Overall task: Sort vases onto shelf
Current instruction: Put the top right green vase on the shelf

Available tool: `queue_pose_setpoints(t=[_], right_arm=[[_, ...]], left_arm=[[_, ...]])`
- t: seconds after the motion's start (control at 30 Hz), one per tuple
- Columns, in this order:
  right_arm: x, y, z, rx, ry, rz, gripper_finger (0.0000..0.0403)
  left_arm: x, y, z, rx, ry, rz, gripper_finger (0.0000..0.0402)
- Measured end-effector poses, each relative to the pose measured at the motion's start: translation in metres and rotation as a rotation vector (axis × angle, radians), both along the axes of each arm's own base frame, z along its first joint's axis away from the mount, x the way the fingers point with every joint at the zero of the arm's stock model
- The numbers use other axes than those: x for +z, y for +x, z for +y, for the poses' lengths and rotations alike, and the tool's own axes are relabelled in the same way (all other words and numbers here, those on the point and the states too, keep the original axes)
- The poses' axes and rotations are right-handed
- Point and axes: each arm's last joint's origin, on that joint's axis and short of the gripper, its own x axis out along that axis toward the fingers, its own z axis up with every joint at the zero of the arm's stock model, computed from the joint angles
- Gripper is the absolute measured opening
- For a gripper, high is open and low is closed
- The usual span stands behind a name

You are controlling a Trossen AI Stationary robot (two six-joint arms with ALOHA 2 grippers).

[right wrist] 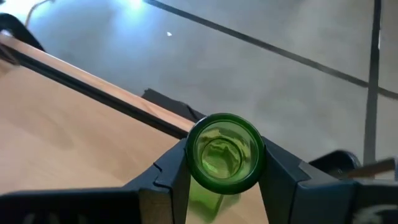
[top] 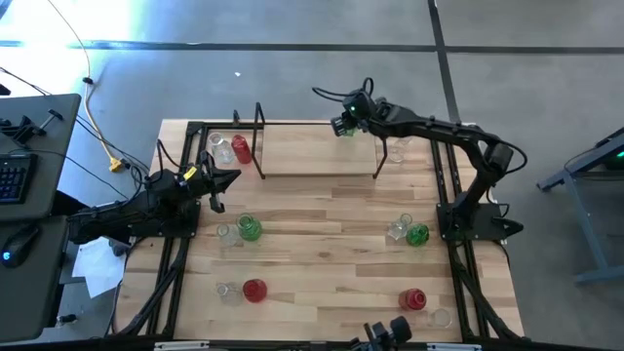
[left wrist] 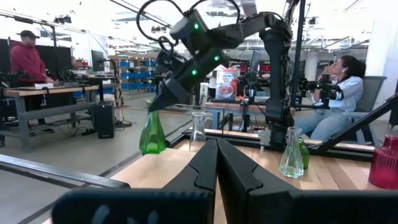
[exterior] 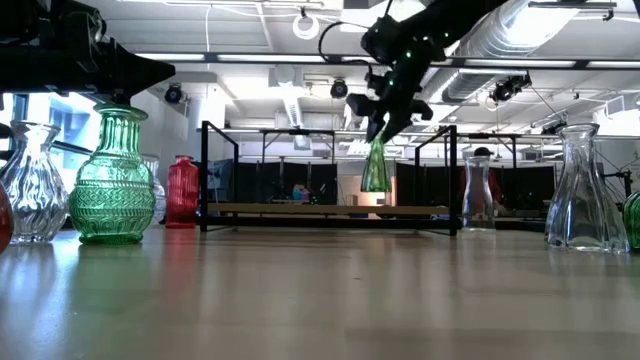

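One green vase (exterior: 376, 168) is held by its neck above the shelf (exterior: 330, 210), hanging clear of the board in the low view. It is pinched between the fingers (right wrist: 171, 171) of the right gripper (right wrist: 224, 163), whose two dark pads are seen pressed against either side of the green rim in the right wrist view. From above, the right gripper (top: 343, 125) is placed over the back edge of the shelf (top: 317, 151), toward its right half, with the right arm reaching in from the right side of the surface (top: 331, 283).

A clear vase (top: 398, 148) is seen just outside the right wire frame of the shelf, and a clear vase (top: 222, 149) and a red vase (top: 242, 148) are stood side by side just outside the left frame.

Further out on the surface, four pairs are laid out well apart: a green vase (top: 251, 228) with a clear one beside it at left centre, a green vase (top: 417, 234) with a clear one at right centre, a red vase (top: 254, 290) with a clear one at front left, and a red vase (top: 412, 298) with a clear one at front right.

The left gripper (top: 216, 182) is held over the left part of the surface, near the left frame, with its fingers (left wrist: 202, 171) pressed together and nothing between them
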Motion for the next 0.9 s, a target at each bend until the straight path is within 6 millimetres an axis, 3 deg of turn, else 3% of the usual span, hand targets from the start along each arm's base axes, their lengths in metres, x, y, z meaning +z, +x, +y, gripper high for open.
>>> queue_pose_setpoints(t=[0.27, 0.9], right_arm=[[-0.022, -0.007, -0.002, -0.065, 0.024, -0.021, 0.0124], [-0.026, -0.010, -0.003, -0.168, -0.013, -0.018, 0.0124]], left_arm=[[0.000, 0.000, 0.000, 0.000, 0.000, 0.000, 0.0003], [0.000, 0.000, 0.000, -0.001, -0.008, -0.003, 0.0003]])
